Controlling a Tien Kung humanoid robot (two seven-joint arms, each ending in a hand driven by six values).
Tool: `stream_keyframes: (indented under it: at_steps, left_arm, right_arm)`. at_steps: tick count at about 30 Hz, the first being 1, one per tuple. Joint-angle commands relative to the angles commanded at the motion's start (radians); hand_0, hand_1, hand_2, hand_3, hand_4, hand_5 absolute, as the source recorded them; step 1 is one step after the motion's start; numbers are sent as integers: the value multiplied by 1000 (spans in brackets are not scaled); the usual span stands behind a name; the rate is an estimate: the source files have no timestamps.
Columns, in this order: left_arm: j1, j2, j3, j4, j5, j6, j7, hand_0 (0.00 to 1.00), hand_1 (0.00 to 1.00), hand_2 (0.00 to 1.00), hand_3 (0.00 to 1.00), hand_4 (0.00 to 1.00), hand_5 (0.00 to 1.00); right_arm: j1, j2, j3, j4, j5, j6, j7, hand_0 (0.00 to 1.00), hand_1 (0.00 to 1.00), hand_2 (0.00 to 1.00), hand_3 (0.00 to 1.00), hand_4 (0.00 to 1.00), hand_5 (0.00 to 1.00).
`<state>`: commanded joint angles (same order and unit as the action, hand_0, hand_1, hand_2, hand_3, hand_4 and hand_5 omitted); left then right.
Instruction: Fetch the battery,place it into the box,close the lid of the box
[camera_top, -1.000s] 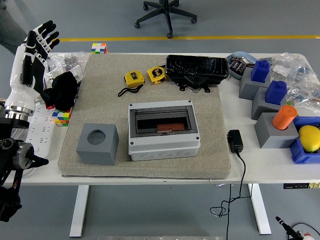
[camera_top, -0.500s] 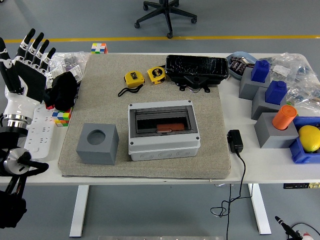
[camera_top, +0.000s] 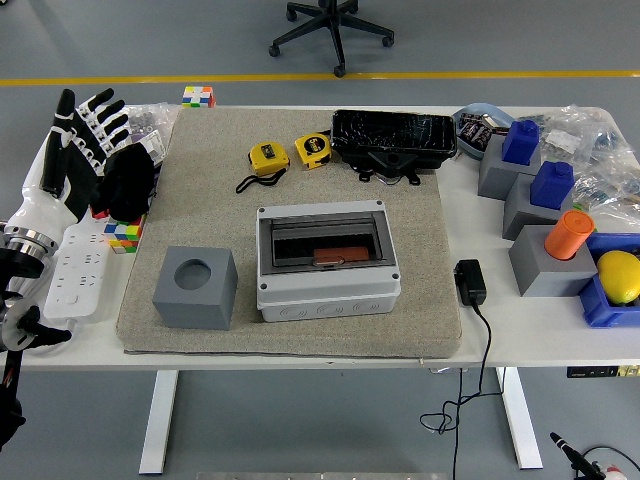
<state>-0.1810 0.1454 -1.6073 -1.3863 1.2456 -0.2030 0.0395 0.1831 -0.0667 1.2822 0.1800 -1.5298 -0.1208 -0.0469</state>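
The left robot hand is in clear view, raised at the table's left edge with its fingers spread apart and holding nothing; its white forearm runs down to the lower left corner. Of the right arm only the tip shows, at the lower right corner.

Nearest on the beige mat (camera_top: 290, 330) sits a grey cube (camera_top: 195, 288) with a round hole in its top. Just to its right stands the grey box (camera_top: 327, 262), its clear lid (camera_top: 322, 240) down over the recess, and through the lid a reddish-brown block, apparently the battery (camera_top: 340, 257), lies inside. Right of the mat, on the white table (camera_top: 480, 340), a black power adapter (camera_top: 470, 282) rests with its cable trailing over the near edge.

At the left, a white power strip (camera_top: 75, 270) lies beside the mat, with a small coloured puzzle cube (camera_top: 124, 233) and a black cloth-like bundle (camera_top: 128, 183) just beyond it.

Further back on the mat lie two yellow tape measures (camera_top: 290, 152), side by side, and to their right a black glossy case (camera_top: 393, 135). At the right side stand grey blocks topped with blue pieces (camera_top: 535, 165), an orange cylinder (camera_top: 568, 235) on another grey block, and a yellow lemon-like object (camera_top: 618, 275) in a blue bin. A second coloured cube (camera_top: 198, 96) sits at the table's far edge, and an office chair base (camera_top: 335, 25) stands on the floor beyond.
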Motion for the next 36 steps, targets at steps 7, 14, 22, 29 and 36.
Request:
stream_keyframes:
  at_steps: [7,14,22,29,36]
  left_arm:
    - [1,-11,20,16,109,-12,32,861,861,840,850,998,998]
    - [2,-18,23,20,97,-11,15,848,852,832,836,998,998]
    - [4,-26,42,49,6,25,-112,869,913,886,852,998,998]
    - [11,-25,47,62,0,35,-125,972,990,948,895,998,998]
    - [15,-26,57,66,2,57,-138,998,998,967,898,998,998]
  right_arm:
    - [0,1,9,0,-7,0,1,847,799,786,841,998,998]
    - [-1,1,15,0,-13,1,1,847,800,786,841,998,998]
    - [1,3,14,0,-16,3,2,847,800,786,841,998,998]
    - [-1,2,56,0,-57,14,8,865,808,789,842,998,998]
    - [1,6,188,0,-184,52,10,960,883,839,883,998,998]
